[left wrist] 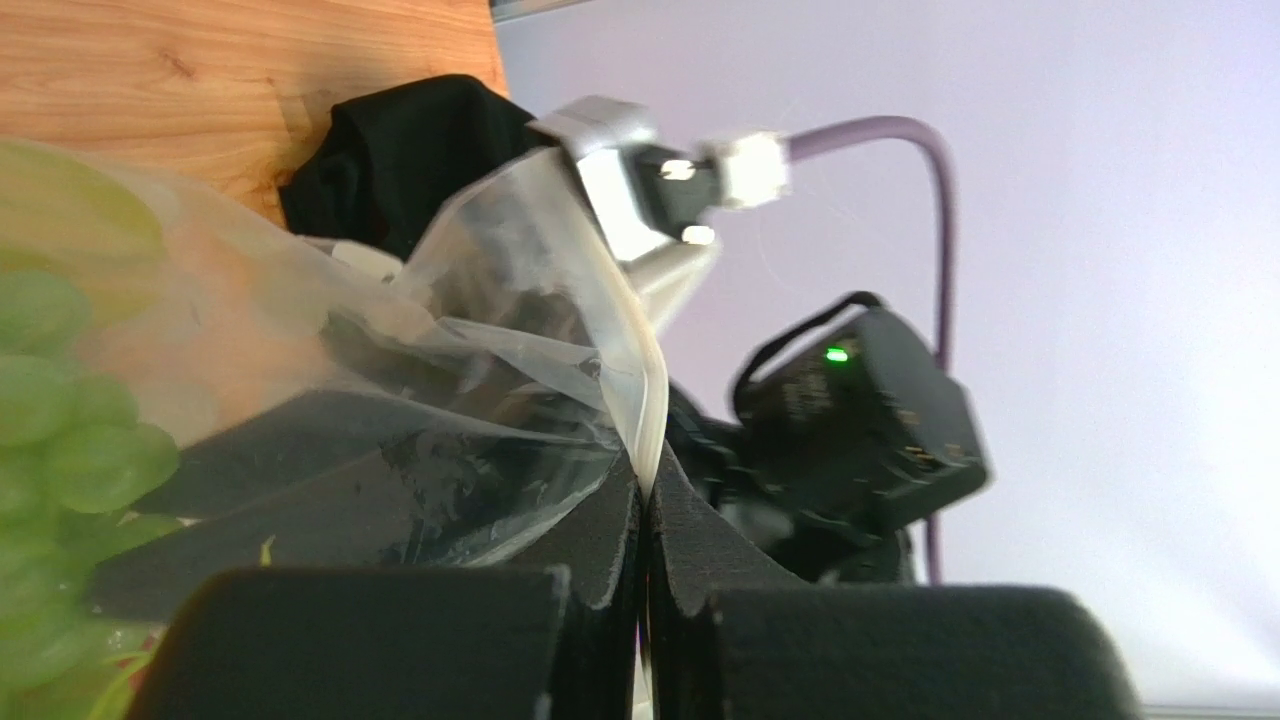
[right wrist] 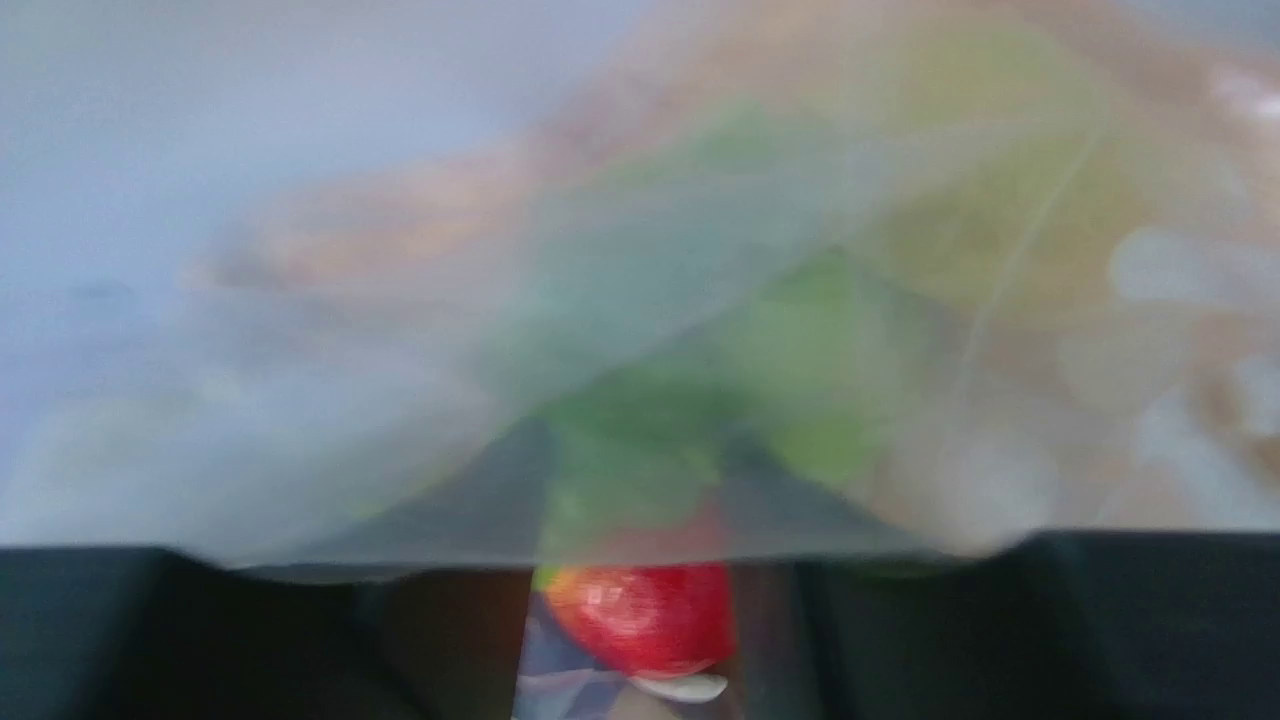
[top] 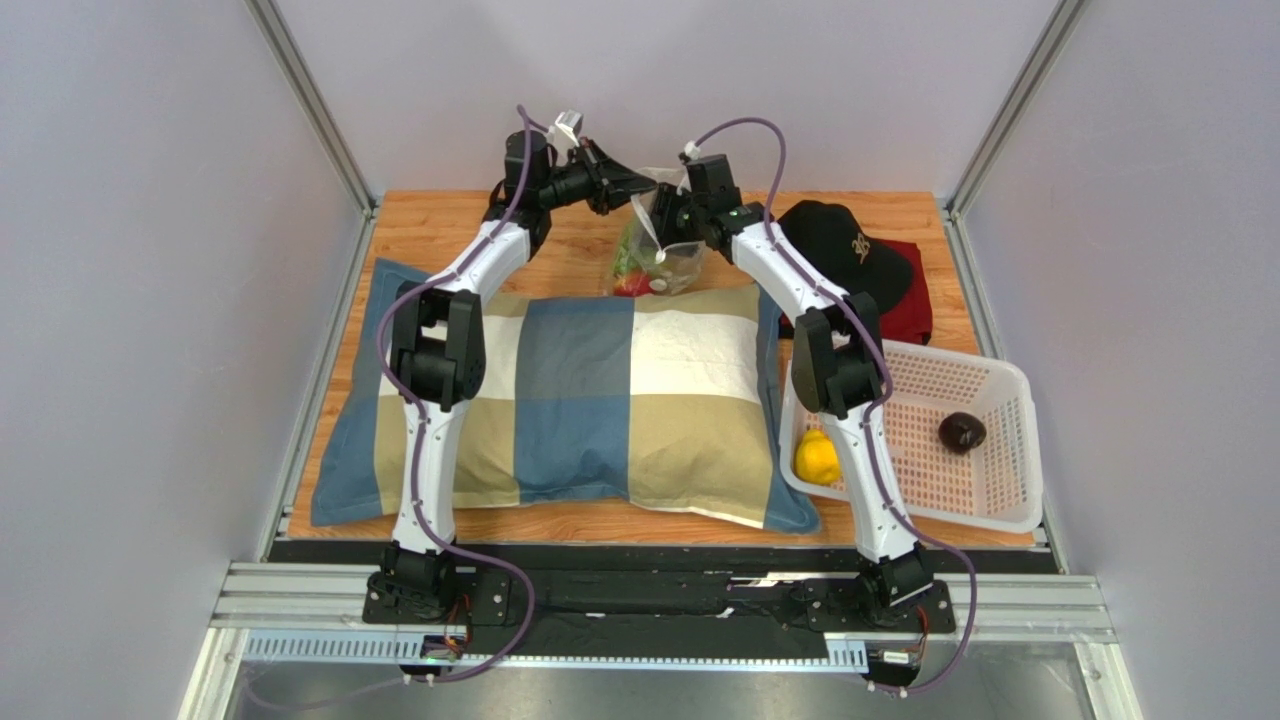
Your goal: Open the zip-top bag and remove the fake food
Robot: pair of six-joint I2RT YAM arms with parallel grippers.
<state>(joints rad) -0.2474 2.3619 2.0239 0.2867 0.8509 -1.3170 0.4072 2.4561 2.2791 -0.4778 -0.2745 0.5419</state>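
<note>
pillow (top: 601,398) beside zip-top bag (top: 663,252), black cap (top: 842,245), white basket (top: 977,488)

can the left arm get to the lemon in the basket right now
Probably not: the left pincer is shut on the bag at the far side, and the lemon lies in the basket, beside the right arm.

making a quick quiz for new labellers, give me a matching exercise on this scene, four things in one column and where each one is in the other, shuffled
Things:
1. lemon
2. cap
3. bag
4. pillow

Places:
a. resting on the red cloth
b. pinched between the left fingers
c. in the basket
d. lying flat on the table

Pairs: 1-c, 2-a, 3-b, 4-d
</note>
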